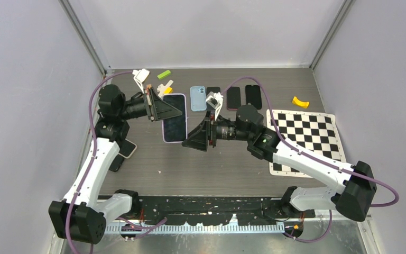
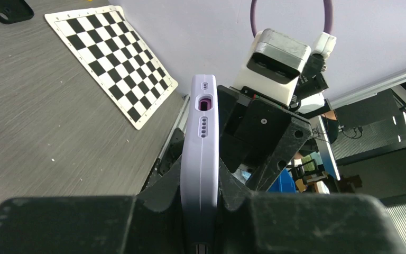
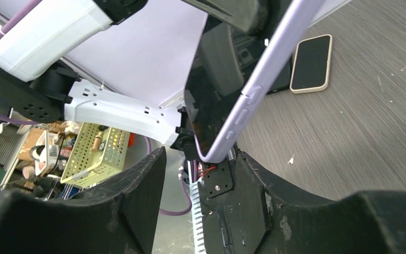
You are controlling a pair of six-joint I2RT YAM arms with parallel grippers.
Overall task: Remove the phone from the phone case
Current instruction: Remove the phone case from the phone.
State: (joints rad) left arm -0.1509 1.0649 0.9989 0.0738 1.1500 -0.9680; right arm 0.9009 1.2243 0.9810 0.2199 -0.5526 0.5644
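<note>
Reader: Phone position first, please, from the overhead camera.

Describer: Overhead view. A phone point(image 1: 174, 121) with a dark screen, inside a lavender phone case point(image 1: 163, 129), sits left of the middle of the desk point(image 1: 217, 169), screen facing the camera. The left gripper point(image 1: 178, 112) reaches in from the left and covers the phone's upper part. The right gripper point(image 1: 187, 143) comes from the right, its tip at the phone's near right corner. Toward the far edge lie a light blue phone point(image 1: 197, 98) and, further right, a black phone point(image 1: 233, 98). A checkered mat point(image 1: 304, 137) lies by the right edge.

Reader: And the left wrist camera?

Describer: Left wrist view. The cased phone is seen edge-on, running away from the lens. The left fingers point(image 2: 84, 222) are clenched on its two flat faces, one on each side, grasping it. The end of the case shows a port opening and a row of small holes. Just beyond it stands the black body of the right gripper. The checkered mat lies on the desk in the background.

Reader: Then the right wrist camera?

Describer: Right wrist view. The phone hangs tilted, raised off the desk, one corner dipping into the gap between the right fingers point(image 3: 132, 206). That pincer is released: its jaws stand apart, with clear space on one side of the corner. The other finger is very near the case, and I cannot tell whether it touches. Side buttons show on the lavender edge. Behind, a beige-cased phone point(image 3: 311, 63) lies flat on the desk, screen up.
</note>
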